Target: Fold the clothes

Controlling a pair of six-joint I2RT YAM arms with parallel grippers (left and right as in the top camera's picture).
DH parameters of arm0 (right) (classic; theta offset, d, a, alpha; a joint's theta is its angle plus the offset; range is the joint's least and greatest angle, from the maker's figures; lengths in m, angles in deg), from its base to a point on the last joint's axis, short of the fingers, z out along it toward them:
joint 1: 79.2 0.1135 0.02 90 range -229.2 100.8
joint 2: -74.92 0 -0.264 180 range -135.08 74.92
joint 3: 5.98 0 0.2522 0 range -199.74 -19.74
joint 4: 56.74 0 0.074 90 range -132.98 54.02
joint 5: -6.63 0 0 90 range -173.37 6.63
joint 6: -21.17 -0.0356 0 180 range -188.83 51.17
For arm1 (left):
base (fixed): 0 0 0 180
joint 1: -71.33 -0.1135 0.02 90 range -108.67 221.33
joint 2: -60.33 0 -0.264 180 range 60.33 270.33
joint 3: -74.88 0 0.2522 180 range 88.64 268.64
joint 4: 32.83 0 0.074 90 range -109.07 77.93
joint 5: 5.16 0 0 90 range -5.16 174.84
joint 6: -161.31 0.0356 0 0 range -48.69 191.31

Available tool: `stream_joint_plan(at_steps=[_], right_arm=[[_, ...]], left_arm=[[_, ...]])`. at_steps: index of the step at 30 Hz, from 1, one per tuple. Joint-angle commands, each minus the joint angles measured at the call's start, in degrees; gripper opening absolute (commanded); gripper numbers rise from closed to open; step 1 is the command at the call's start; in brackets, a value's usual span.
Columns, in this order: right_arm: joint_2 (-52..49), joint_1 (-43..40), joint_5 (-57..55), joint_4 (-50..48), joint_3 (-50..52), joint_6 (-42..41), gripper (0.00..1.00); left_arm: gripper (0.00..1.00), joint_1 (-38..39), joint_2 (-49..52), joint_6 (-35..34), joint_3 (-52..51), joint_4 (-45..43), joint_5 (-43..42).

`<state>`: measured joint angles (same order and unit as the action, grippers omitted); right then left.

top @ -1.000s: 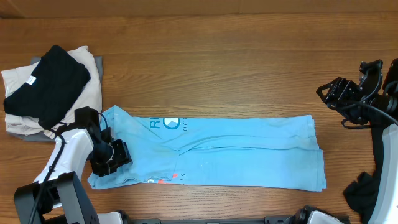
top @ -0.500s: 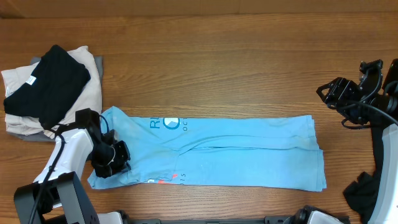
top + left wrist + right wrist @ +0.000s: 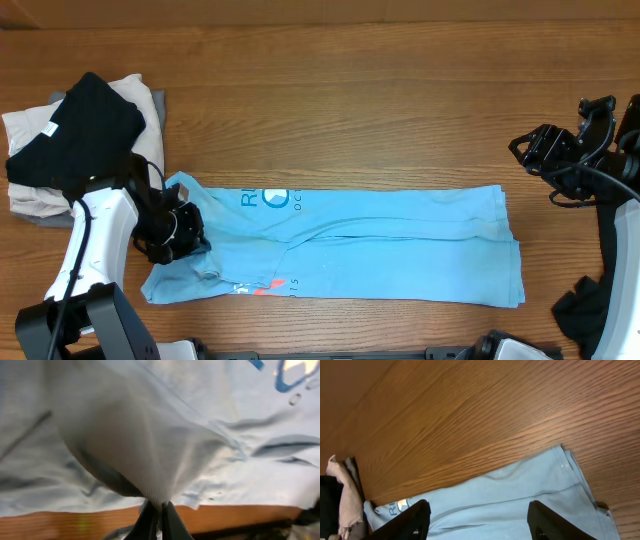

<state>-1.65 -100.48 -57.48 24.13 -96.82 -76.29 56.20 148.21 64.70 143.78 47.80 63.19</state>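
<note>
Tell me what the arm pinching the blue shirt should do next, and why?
Probably lift that end and carry it toward the far end. The left gripper is shut on the left end of the blue T-shirt, and the shirt lies in one long strip, so halving it seems next.

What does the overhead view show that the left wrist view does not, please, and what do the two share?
Only the overhead view shows the whole length of the sky-blue T-shirt, laid out as a long band. It also shows the pile of black and beige garments at the image's left edge and the right tool, open and clear of the shirt. Only the left wrist view shows the left tool shut on a pinched fold of the fabric, close up. Both show the blue shirt with its printed lettering on the wooden table.
</note>
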Motion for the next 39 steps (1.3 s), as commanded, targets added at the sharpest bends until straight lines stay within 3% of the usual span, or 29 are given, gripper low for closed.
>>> stream_joint_plan(at_steps=[1,8,30,36,39], right_arm=[[0.04,0.33,-0.33,-0.22,-0.13,-0.02,0.66],[0.04,0.33,-0.33,-0.61,-0.13,-0.02,0.66],[0.04,0.33,-0.35,-0.85,-0.13,0.00,0.66],[0.04,0.33,-0.35,-0.87,-0.13,0.00,0.67],[0.04,0.33,-0.35,-0.90,-0.13,0.00,0.66]], left_arm=[[0.04,0.24,-0.33,2.95,1.07,1.22,-5.01],[0.04,3.50,-0.37,5.38,1.05,5.40,-4.59],[0.09,8.85,-0.35,3.17,0.90,5.81,-1.68],[0.41,8.85,-0.35,3.17,0.90,5.92,-1.73],[0.41,8.79,-0.35,3.19,0.90,5.75,-1.73]])
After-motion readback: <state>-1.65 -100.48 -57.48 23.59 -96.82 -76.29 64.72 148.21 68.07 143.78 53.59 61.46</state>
